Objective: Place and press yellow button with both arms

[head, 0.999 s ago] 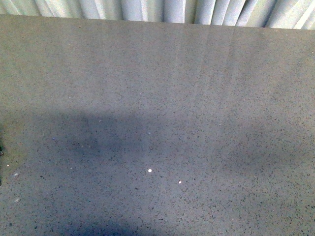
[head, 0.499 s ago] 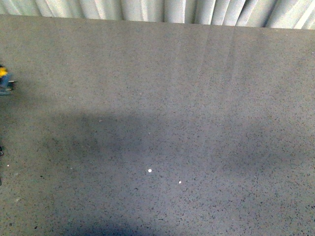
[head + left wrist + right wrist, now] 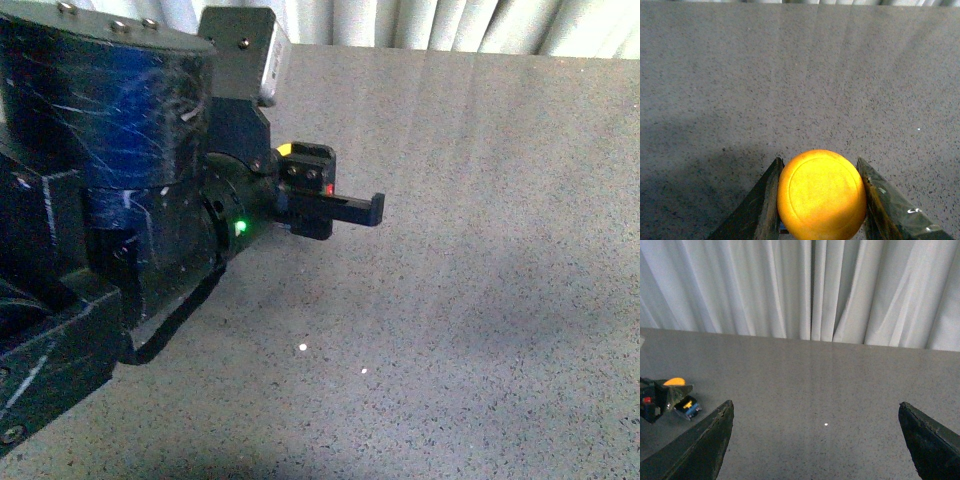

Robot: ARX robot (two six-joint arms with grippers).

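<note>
Left arm (image 3: 120,200) fills the left half of the front view, green light (image 3: 240,227) glowing, and its left gripper (image 3: 819,162) reaches toward the middle of the frame. It is clamped on the yellow button (image 3: 821,195); in the left wrist view both black fingers (image 3: 762,207) press against the sides of the round cap. The cap faces that camera full on, so the button's long axis runs back toward the wrist. In the front view only a sliver of yellow shows, upper centre-left, behind the gripper's body. The right wrist view shows the cap above the bluish base, the axis leaning a little; I cannot tell whether the base touches the grey speckled table (image 3: 480,300). Right gripper (image 3: 815,410) is spread wide, holding nothing, facing the white curtain (image 3: 810,285).
</note>
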